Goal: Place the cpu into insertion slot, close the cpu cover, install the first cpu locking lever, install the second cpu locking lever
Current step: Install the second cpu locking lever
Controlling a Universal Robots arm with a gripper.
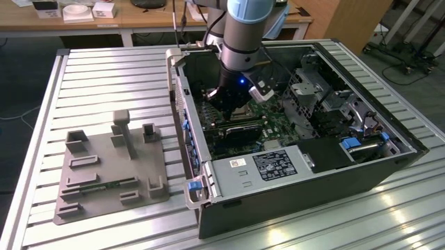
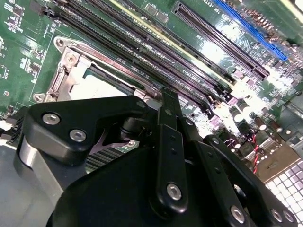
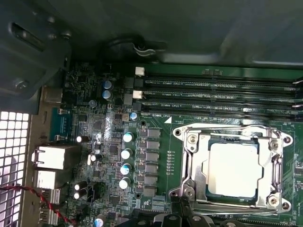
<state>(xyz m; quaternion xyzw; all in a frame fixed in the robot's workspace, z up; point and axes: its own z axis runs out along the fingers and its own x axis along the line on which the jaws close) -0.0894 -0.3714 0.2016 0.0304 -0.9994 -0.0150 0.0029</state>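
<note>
Second wrist view puts the black gripper (image 2: pixel 173 101) nearest: its linkage arms and bolted knuckles crowd the foreground, and one slim black finger (image 2: pixel 170 118) reaches to the edge of the silvery socket frame. The fingers are pressed together.

Just past that finger lies the small flat square cpu with a pale silvery metal top (image 2: pixel 102 85), seated in the square insertion slot with a silvery metal rim (image 2: pixel 64 71). The first wrist view shows the same chip (image 3: pixel 233 169) lying flat inside the slot (image 3: pixel 189 163), with the thin silvery square cpu cover frame (image 3: pixel 232 137) down around it, the chip's top showing through the cut-out middle. The gripper's dark tip (image 3: pixel 177 215) sits just beside one corner of the socket.

Beyond the socket run long narrow black memory slots (image 3: pixel 218 94) on the green motherboard (image 3: pixel 156 127), with a row of small silver-topped capacitors (image 3: pixel 127 161) to one side.

Farther back, the exterior view shows the grey and blue robot arm (image 1: pixel 243 36) reaching down into the open black computer case (image 1: pixel 292 156), which rests on a ribbed silvery metal table (image 1: pixel 104 78). On the exterior view's left sits a grey moulded fixture tray (image 1: pixel 104 172), well apart from the case.
</note>
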